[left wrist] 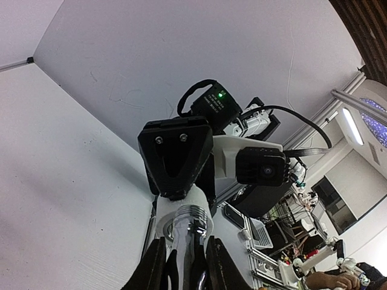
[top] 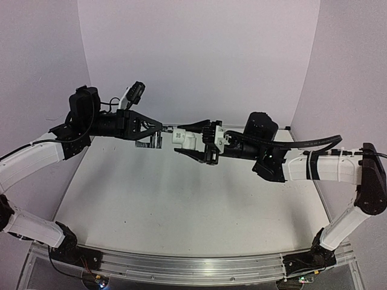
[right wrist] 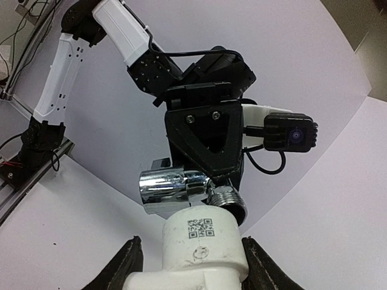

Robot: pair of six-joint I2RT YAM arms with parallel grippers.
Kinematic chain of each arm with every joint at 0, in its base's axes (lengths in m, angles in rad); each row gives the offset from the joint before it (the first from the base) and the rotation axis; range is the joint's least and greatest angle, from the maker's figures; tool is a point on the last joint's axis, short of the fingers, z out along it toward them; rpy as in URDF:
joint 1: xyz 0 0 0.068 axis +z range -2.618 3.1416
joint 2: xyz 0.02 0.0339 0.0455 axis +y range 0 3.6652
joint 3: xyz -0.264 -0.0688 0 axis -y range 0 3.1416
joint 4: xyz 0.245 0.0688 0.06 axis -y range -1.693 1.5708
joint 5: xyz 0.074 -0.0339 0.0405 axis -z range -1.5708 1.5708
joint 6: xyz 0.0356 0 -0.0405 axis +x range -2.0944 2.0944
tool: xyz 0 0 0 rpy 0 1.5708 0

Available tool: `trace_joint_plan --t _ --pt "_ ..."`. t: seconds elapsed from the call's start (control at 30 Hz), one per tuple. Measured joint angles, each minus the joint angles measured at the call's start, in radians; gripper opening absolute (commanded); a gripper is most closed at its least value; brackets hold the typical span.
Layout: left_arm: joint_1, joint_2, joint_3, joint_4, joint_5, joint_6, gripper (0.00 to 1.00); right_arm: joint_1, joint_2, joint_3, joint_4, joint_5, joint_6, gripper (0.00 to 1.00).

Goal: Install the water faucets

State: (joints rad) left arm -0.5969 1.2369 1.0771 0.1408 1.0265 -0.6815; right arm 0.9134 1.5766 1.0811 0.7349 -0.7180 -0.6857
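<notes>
I am gripping the silver faucet [left wrist: 190, 228] in the left gripper [left wrist: 187, 269], threads meeting the white fitting [right wrist: 202, 241] clenched in the right gripper [right wrist: 192, 272], above the white table [top: 151, 193], lilac walls [top: 193, 54] behind.

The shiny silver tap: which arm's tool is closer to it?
Left. The left tool grips the silver tap itself; the right tool holds the white fitting at the tap's threaded end, facing it.

Free room over the table [top: 181, 211] under the faucet [top: 149, 141] (walls [top: 199, 54] close behind)
</notes>
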Motion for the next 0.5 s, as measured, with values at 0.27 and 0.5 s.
trace_joint_plan --t 0.27,0.5 --pt "0.010 0.000 -0.006 0.002 -0.006 0.000 0.00 0.001 0.010 0.027 0.001 0.014 0.011 0.00" --pt "0.023 0.000 -0.006 0.009 -0.009 0.000 0.00 0.003 0.035 0.066 -0.004 0.025 0.013 0.00"
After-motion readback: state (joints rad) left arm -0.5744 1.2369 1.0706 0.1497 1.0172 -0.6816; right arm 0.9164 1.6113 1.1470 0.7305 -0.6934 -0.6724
